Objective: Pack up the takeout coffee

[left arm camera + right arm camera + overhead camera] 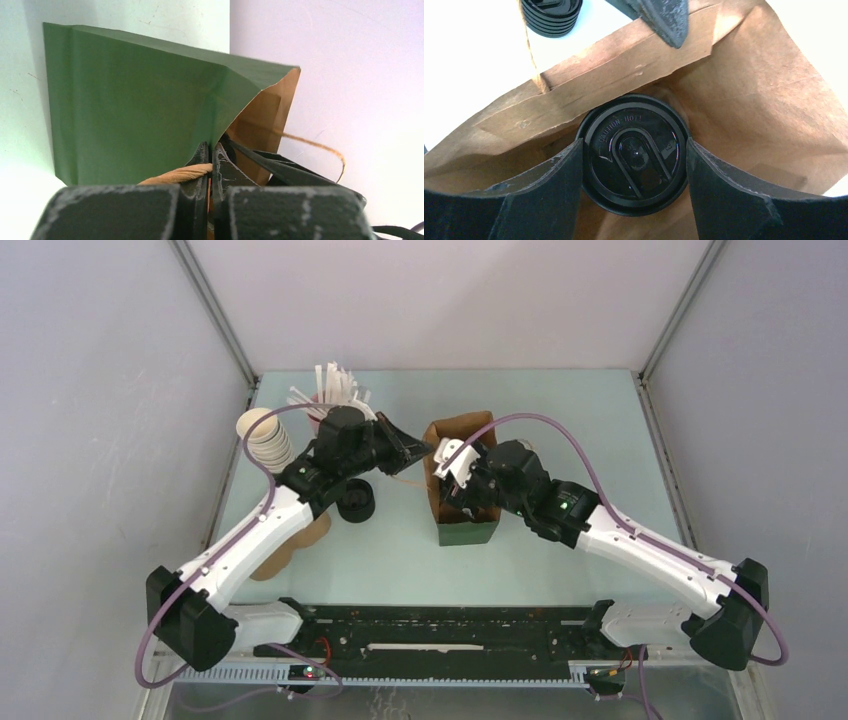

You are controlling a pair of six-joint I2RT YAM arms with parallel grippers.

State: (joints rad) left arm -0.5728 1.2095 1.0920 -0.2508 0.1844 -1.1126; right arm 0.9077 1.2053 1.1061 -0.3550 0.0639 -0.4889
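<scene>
**A:** Pale green table [570, 410], plain grey walls [420, 300] on three sides. What holds what?

**B:** One paper bag [468, 532] stands upright near the middle of the table. It is green outside and brown inside, and its mouth is open. The takeout coffee [633, 170] sits down inside it with its black lid facing up, close to the bag wall nearest the lid stack. I can't tell whether the cup rests on the bag's floor.

**A:** And the right gripper [634, 147]?

**B:** It reaches down through the bag's mouth. Its fingers are set wide, one against each side of the lid, clamping the cup between them.

**A:** The left gripper [211, 155]?

**B:** Its fingers are pressed together, pinching the bag's top rim. A twine handle [320, 147] loops free just beside them.

**A:** Anything else on the surface?

**B:** A squat stack of loose black lids [355, 505] sits left of the bag, right by the left arm. A stack of lidless cups [265, 440] with cream insides leans near the left wall. A bundle of white straws [335, 390] fans out behind it, at the far edge.
</scene>
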